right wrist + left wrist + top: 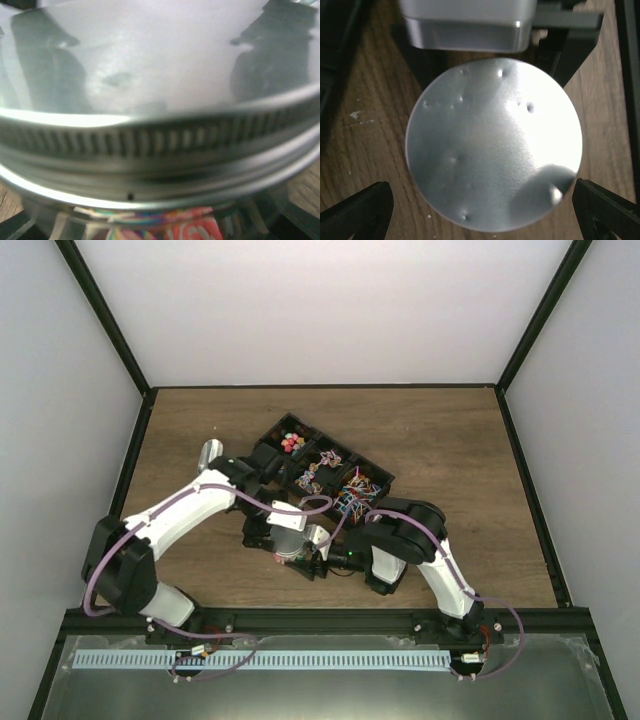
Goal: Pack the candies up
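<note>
The clear round jar (293,546) stands on the wooden table in front of the black tray (272,430). Its silver lid (492,145) sits on top, and its ribbed rim fills the right wrist view (160,135). Pink, red and striped candies (185,231) show through the glass under the lid. More candies (292,442) lie in the tray compartments. My left gripper (482,200) hovers over the lid, open, with a dark fingertip (367,210) on each side. My right gripper (160,232) holds the jar below the lid from the near right (314,560).
A small silver object (210,452) lies on the table left of the tray. Other tray compartments hold wrapped candies (325,468) and stick-like ones (360,488). White walls and black frame posts enclose the table.
</note>
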Controlling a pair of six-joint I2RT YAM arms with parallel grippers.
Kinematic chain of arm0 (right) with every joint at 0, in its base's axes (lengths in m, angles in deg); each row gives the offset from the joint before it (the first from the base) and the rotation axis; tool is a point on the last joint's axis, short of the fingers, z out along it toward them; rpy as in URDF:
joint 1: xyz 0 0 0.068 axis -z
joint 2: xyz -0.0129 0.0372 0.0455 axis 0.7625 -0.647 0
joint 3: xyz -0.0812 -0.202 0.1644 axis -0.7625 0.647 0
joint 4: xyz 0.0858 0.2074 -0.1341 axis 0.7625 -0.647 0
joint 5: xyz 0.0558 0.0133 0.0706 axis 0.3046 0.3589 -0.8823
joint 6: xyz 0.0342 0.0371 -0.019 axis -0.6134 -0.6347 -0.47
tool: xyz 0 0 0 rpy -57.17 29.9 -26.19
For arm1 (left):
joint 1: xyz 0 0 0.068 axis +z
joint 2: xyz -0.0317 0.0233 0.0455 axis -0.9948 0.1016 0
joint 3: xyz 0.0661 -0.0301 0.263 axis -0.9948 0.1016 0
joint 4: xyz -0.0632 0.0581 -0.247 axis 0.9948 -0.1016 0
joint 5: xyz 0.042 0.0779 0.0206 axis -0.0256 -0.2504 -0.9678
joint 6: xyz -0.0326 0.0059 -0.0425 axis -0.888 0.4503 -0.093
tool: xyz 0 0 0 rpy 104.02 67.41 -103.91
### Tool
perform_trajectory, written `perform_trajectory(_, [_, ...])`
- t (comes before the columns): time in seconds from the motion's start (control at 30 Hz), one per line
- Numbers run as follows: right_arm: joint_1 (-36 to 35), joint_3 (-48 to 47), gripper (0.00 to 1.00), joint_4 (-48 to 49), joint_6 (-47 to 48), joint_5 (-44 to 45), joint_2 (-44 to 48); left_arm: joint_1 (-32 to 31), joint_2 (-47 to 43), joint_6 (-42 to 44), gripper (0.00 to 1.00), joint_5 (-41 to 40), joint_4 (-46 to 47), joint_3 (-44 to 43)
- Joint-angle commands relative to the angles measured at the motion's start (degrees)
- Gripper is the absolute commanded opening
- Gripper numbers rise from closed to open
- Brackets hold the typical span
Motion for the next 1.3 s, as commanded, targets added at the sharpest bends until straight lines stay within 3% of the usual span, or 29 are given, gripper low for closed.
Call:
perform_trajectory(0.0, [-0.70, 0.92, 0.62, 19.26, 1.37, 3.12, -0.99, 0.65, -7.47, -12.65, 1.00, 6.62, 1.03, 2.58])
perform_trajectory(0.2, [-0.64, -0.60, 0.63, 17.58, 0.47, 9.93, -1.44, 0.48, -13.84, -36.80, 1.00, 5.18, 13.33, 8.12])
perform_trajectory(0.37, [-0.69, -1.76, 0.63, 16.34, 0.15, 12.40, -1.61, 0.31, -11.95, -47.42, 1.00, 0.61, 18.31, 9.22])
perform_trajectory(0.63, [-0.71, -2.20, 0.63, 13.86, 0.34, 13.95, -1.62, -1.81, -11.26, -51.41, 1.00, -2.56, 22.09, 11.72])
perform_trajectory(1.27, [-0.69, -2.89, 0.63, 12.67, 0.26, 14.02, -2.06, -2.51, -6.67, -49.67, 1.00, -3.98, 22.63, 12.04])
